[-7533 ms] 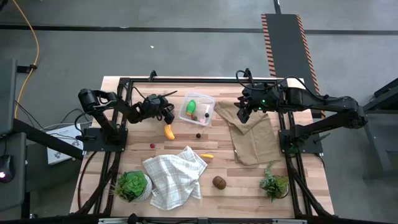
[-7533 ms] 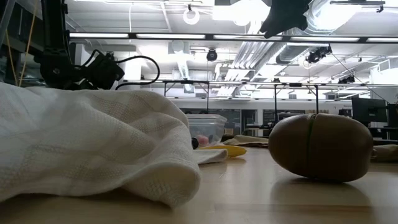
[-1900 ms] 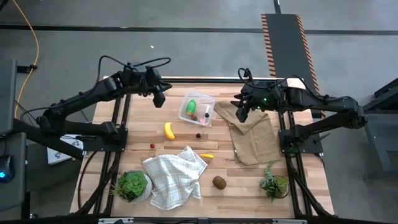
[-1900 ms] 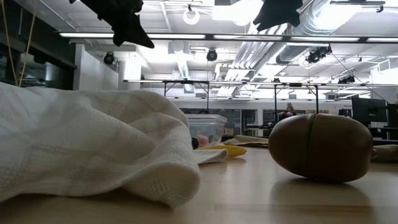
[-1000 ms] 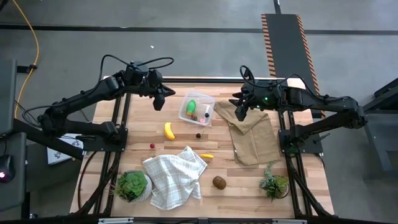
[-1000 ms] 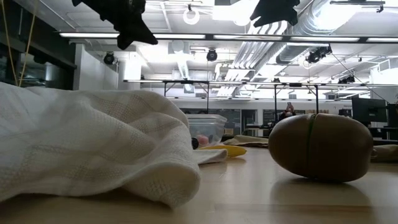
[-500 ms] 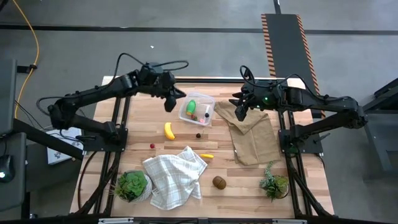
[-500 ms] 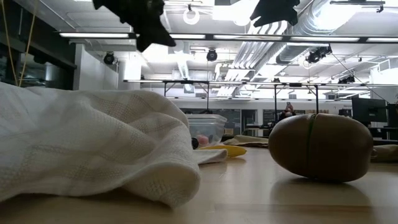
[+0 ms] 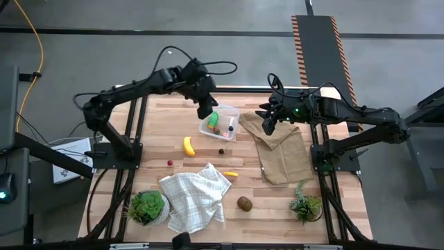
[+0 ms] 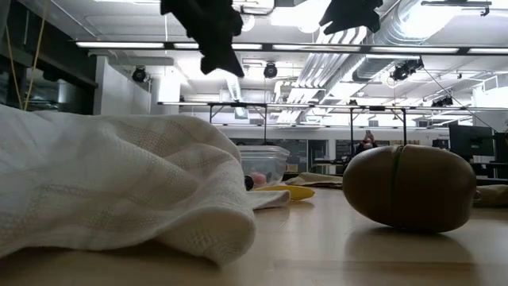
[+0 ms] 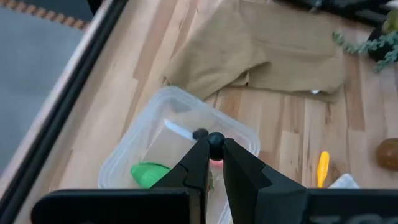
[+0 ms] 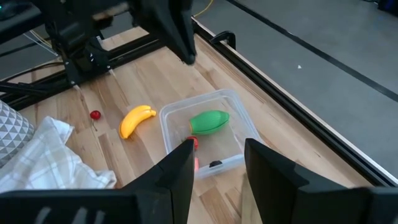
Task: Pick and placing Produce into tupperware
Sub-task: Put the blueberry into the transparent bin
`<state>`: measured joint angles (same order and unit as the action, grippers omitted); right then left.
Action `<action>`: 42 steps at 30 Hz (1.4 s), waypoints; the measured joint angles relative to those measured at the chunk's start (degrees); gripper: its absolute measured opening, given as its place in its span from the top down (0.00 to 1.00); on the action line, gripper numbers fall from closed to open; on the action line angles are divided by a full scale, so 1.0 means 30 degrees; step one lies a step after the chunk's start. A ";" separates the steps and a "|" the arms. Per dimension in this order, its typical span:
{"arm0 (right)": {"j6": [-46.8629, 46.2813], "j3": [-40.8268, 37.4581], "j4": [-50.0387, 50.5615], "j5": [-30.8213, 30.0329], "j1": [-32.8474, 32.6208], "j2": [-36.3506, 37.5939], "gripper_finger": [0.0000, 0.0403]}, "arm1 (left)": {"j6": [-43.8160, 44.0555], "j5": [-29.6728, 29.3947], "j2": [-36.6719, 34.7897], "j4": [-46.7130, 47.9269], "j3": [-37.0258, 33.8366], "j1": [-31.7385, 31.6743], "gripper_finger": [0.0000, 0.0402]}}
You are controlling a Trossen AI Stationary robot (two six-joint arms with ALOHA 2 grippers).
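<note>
The clear tupperware (image 9: 220, 121) stands at the table's far middle, with a green piece (image 9: 213, 119) and a small red piece (image 12: 194, 143) inside. My left gripper (image 9: 206, 113) hangs above its far left corner, shut and empty. My right gripper (image 9: 267, 126) hovers open and holding nothing just right of the tupperware, over a tan cloth (image 9: 281, 149). On the table lie a yellow banana (image 9: 188, 146), a dark berry (image 9: 221, 151), a red berry (image 9: 169, 163), a small yellow piece (image 9: 231, 173) and a brown kiwi (image 9: 244, 203). My left gripper holds nothing between its two fingers. The fingers slant downward from the table's far left. They are lifted clear, in the air above the tupperware (image 11: 180, 149).
A crumpled white checked cloth (image 9: 194, 198) lies at the near middle. Potted plants stand at the near left (image 9: 147, 207) and near right (image 9: 305, 205). Bare wood shows between the banana and the left edge.
My left gripper has travelled along the far side toward the table's right edge, from left of the tupperware to above its far left corner. It has tipped further downward and closed further.
</note>
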<state>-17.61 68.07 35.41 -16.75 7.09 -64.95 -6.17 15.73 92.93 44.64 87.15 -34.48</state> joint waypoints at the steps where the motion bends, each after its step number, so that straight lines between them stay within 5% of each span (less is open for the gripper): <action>1: 0.0002 0.0005 0.0018 0.0003 0.0000 0.0000 0.67 | 0.0000 0.0014 0.0352 0.0090 0.0146 0.0000 0.93; 20: 0.0248 0.0003 0.0687 0.0216 0.0000 0.0000 0.67 | 0.0352 -0.1110 0.5057 0.0269 0.0292 0.1676 0.93; 42: 0.0197 0.0007 0.0680 0.0223 0.0000 0.0000 0.67 | 0.0740 -0.3267 0.5885 -0.0889 0.0299 0.1625 0.93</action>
<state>-17.02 68.09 37.45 -16.08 7.09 -64.95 -3.95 5.93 110.59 41.98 88.05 -29.60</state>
